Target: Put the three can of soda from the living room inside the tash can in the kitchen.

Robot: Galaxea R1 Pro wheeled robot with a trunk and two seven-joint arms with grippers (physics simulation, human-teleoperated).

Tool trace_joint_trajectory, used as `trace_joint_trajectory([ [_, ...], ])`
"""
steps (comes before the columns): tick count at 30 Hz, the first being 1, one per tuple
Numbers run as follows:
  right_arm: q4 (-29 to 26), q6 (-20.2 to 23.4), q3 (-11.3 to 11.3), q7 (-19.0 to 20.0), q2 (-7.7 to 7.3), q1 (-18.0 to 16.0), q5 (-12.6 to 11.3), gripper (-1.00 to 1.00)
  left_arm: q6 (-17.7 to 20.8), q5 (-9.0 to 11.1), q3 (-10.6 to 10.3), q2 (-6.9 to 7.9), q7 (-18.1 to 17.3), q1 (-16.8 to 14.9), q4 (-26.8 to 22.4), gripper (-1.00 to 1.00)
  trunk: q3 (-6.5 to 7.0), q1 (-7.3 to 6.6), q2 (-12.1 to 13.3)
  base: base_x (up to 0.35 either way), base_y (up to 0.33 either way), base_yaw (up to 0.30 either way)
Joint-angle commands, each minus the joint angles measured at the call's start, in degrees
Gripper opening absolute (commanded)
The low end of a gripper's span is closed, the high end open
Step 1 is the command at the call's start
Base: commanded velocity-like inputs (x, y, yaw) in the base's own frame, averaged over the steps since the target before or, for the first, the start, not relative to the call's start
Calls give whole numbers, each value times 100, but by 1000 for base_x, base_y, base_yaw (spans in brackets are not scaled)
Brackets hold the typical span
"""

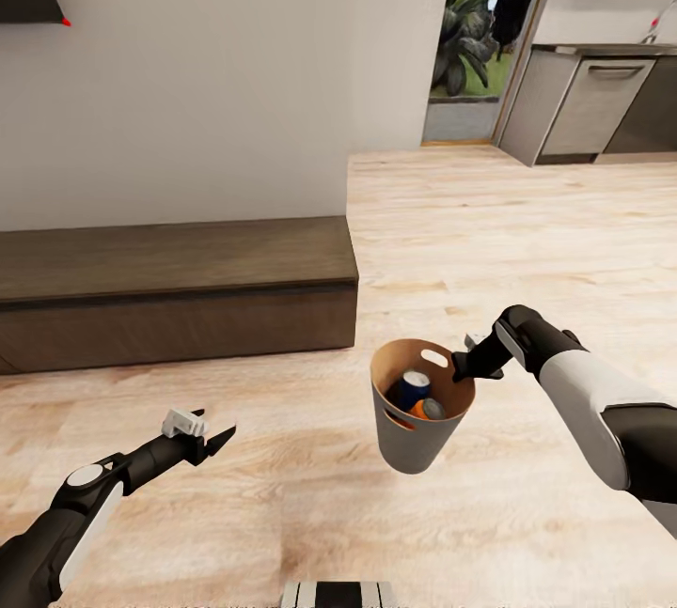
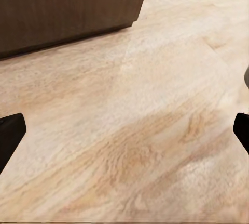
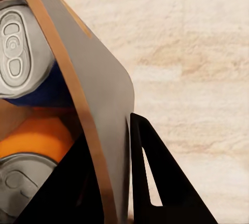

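The grey tash can (image 1: pixel 414 446), tan inside, hangs slightly tilted above the wooden floor, with my right gripper (image 1: pixel 464 366) shut on its rim. One finger is inside the wall (image 3: pixel 106 99) and the other finger (image 3: pixel 155 182) is outside. A dark blue can of soda (image 1: pixel 412 389) with a silver top (image 3: pixel 18 47) lies in the bin, with an orange can (image 1: pixel 430 410) beside it (image 3: pixel 33 143). A sliver of the same orange can (image 1: pixel 399 420) shows lower down. My left gripper (image 1: pixel 212 440) is open above bare floor, holding nothing.
A long, low dark wooden cabinet (image 1: pixel 169 288) runs along the white wall at the left. Open wood floor (image 1: pixel 489 241) leads to the kitchen's steel-grey cabinet fronts (image 1: pixel 602 105) at the far right. Plants (image 1: pixel 470 25) show through an opening at the back.
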Motion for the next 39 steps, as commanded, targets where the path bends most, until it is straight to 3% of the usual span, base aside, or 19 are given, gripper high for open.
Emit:
trace_joint_trajectory([
  [1,-1,33,-40,38,-1,-3,-143,-100,0,1,-1,0,0,0,3,100,-22,1,-2,0,0,0],
  [8,-75,33,-34,34,-12,-3,-140,-100,0,1,-3,0,0,0,7,100,-177,19,-12,0,0,0],
  [19,-499,33,-25,33,-184,-3,-138,-100,0,7,-4,0,-1,0,7,100,-177,19,-12,0,0,0],
  [30,-574,33,-29,17,-206,-3,-137,-100,0,2,-4,0,0,0,11,100,-166,19,-12,0,0,0],
  [39,-695,33,-35,18,-213,0,-142,-100,0,-2,-17,-1,0,0,147,100,-295,42,-24,0,0,0],
])
